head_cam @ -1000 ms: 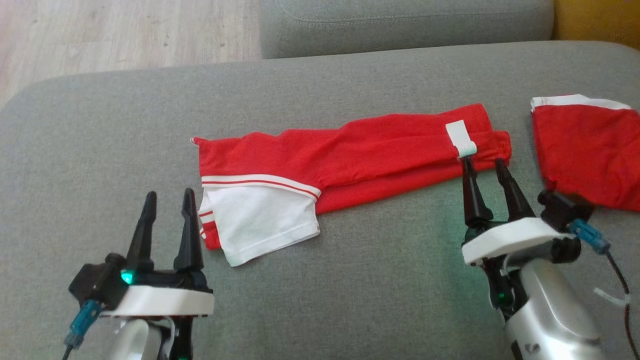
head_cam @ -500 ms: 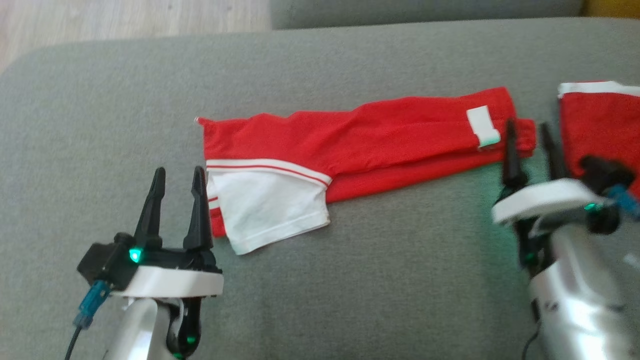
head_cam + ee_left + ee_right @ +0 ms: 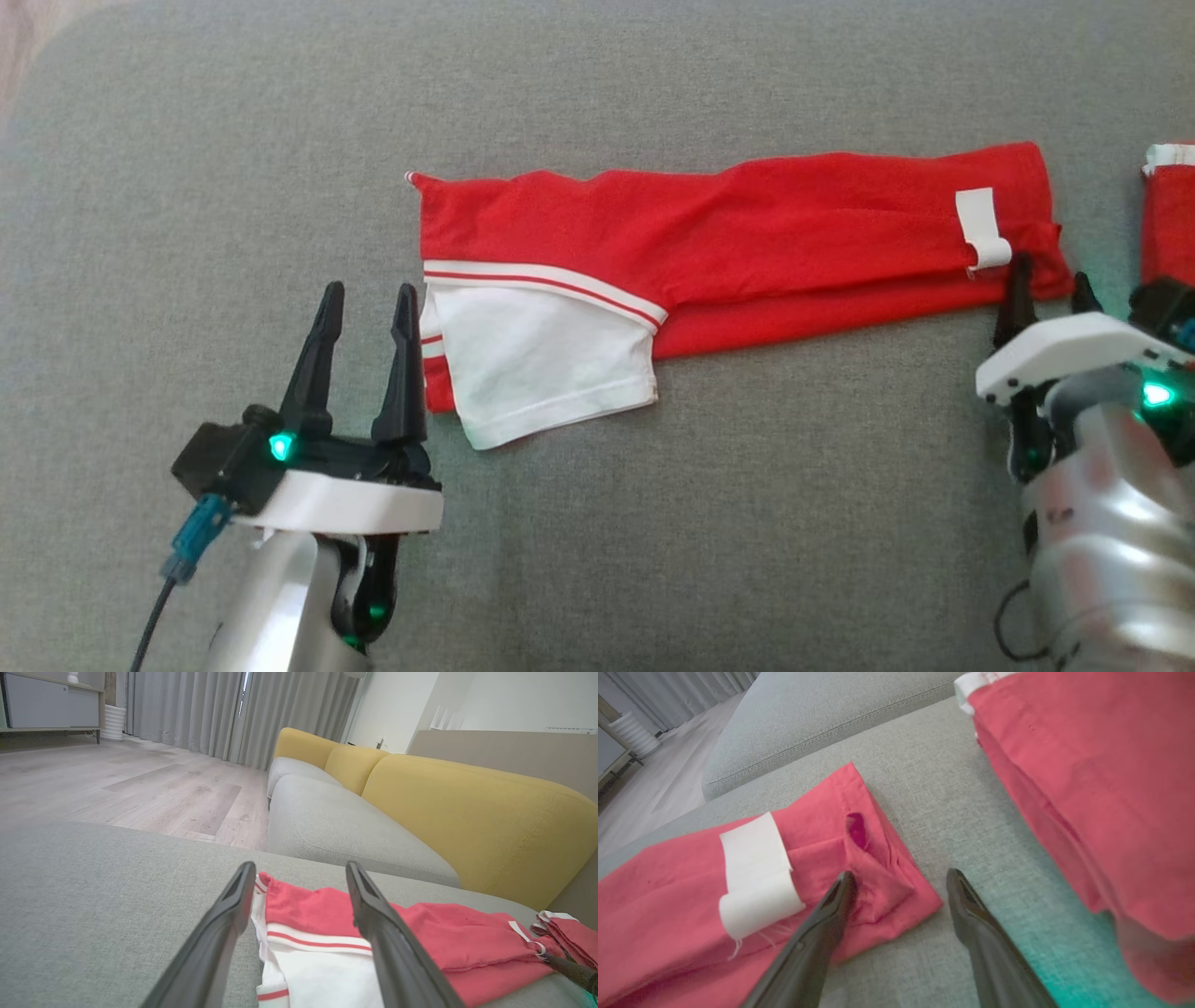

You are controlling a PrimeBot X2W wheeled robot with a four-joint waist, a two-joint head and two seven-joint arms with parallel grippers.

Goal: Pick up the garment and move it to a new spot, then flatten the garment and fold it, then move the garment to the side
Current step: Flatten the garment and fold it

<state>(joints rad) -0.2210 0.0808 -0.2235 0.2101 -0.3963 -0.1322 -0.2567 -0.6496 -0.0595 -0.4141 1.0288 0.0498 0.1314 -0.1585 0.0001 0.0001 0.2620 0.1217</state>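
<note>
Lying flat in a long strip across the grey sofa cushion point(image 3: 653, 523), red and white garment point(image 3: 747, 233), left gripper point(image 3: 369, 291) hovering wide open and empty beside its white sleeve point(image 3: 541, 364), right gripper point(image 3: 1050, 271) gaping empty at the opposite corner.
</note>
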